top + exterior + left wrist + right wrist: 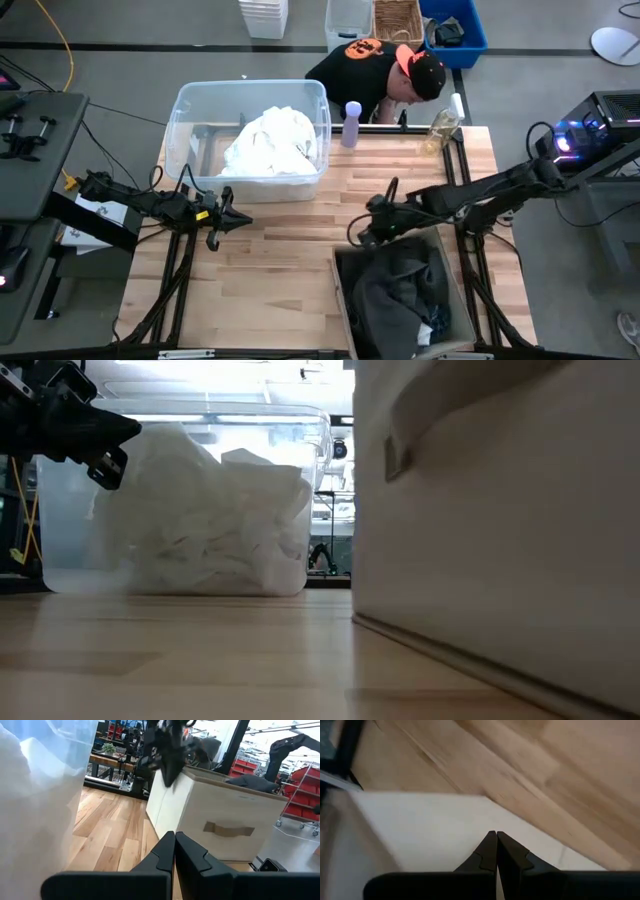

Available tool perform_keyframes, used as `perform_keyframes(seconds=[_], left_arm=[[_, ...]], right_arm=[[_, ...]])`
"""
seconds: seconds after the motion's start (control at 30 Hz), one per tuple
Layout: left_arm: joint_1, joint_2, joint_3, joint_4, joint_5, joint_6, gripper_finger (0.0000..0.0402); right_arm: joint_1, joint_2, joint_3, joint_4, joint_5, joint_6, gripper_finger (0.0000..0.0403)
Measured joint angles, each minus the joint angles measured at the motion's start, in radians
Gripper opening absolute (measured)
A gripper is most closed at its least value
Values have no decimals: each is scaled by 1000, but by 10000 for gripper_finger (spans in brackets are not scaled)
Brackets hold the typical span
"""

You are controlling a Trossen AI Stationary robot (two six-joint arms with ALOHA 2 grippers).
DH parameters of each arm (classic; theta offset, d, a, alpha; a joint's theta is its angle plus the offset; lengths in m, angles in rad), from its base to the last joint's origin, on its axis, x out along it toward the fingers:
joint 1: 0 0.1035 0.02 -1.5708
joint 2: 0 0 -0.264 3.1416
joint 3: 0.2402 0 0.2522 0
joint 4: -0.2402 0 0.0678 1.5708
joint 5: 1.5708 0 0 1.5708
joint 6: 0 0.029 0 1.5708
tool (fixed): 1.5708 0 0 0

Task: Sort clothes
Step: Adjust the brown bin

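While both arms hung above the wooden bench [280,260], neither pincer held any fabric. The left pincer [228,212] was positioned just in front of the clear plastic tub [190,110], with its fingers [167,852] pressed together and nothing between them; in the low view it appeared raised beside the tub's wall [60,510]. The right pincer [368,232] was positioned at the rear left corner of the beige fabric bin [342,290], above its rim, and its fingers [492,851] were likewise closed tip to tip and empty. The white and cream garments [270,140] lay heaped inside the tub, filling its middle and right portion and rising near its rim. The dark garments [400,285], grey and black with a small patch of blue, lay piled inside the bin. A light purple bottle [351,124] stood upright just beside the tub's right wall at the bench's far edge. A person [385,70] in a black shirt and an orange-and-black cap leaned over beyond that edge.
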Motion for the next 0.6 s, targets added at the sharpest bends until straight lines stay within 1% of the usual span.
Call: perform_keyframes(seconds=[0.07, 0.13, 0.2, 0.3, 0.37, 0.4, 0.5, 0.57, 0.6], left_arm=[[0, 0, 0, 0, 0, 0, 1], [0, 0, 0, 0, 0, 0, 1], [0, 0, 0, 0, 0, 0, 1], [0, 0, 0, 0, 0, 0, 1], [0, 0, 0, 0, 0, 0, 1], [0, 0, 0, 0, 0, 0, 1], [0, 0, 0, 0, 0, 0, 1], [0, 0, 0, -1, 0, 0, 1], [0, -1, 0, 0, 0, 0, 1]], right_arm=[[-1, 17, 83, -58, 37, -21, 0], [-7, 16, 175, -182, 65, -65, 0], [-10, 13, 272, -361, 85, -105, 0], [-10, 12, 410, -675, 88, -154, 0], [-2, 11, 474, -874, 88, -145, 0], [3, 11, 492, -946, 87, -125, 0], [16, -30, 460, -899, 43, -99, 0], [20, -37, 428, -943, -1, -70, 0], [25, -38, 401, -943, -15, -83, 0]])
